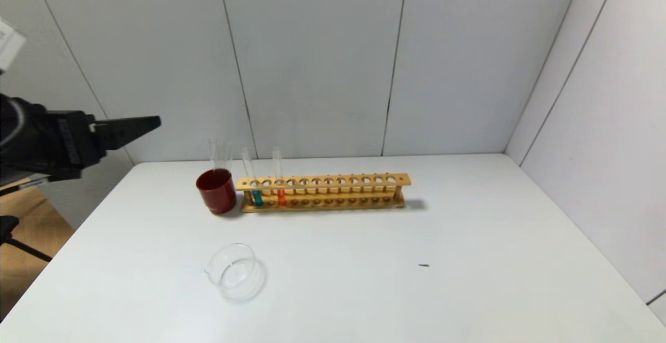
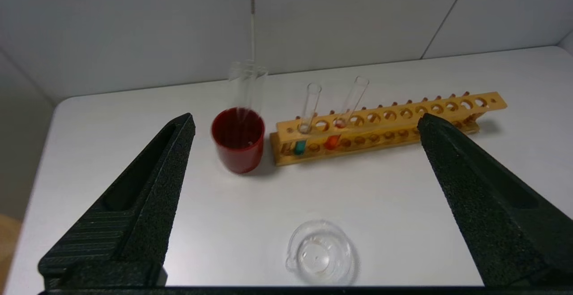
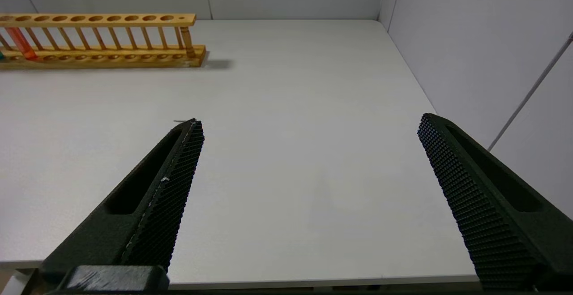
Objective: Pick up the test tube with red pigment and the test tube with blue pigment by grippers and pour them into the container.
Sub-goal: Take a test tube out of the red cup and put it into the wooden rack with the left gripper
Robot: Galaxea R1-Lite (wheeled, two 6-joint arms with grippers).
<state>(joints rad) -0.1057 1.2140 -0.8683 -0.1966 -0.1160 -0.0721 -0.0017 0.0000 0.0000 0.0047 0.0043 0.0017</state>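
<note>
The test tube with blue pigment (image 1: 256, 195) (image 2: 300, 145) and the test tube with red pigment (image 1: 281, 195) (image 2: 333, 141) (image 3: 20, 43) stand in the left end of a wooden rack (image 1: 333, 192) (image 2: 394, 122). The clear glass container (image 1: 232, 270) (image 2: 320, 255) sits on the table nearer me. My left gripper (image 1: 151, 123) (image 2: 306, 122) is open and empty, high at the far left, above and short of the table. My right gripper (image 3: 309, 125) is open and empty, well above the table's near right edge; it is out of the head view.
A dark red cup (image 1: 216, 190) (image 2: 237, 139) with colourless tubes (image 1: 220, 153) stands just left of the rack. Grey panel walls close the back and right. A small dark speck (image 1: 423, 265) lies on the white table (image 1: 468, 259).
</note>
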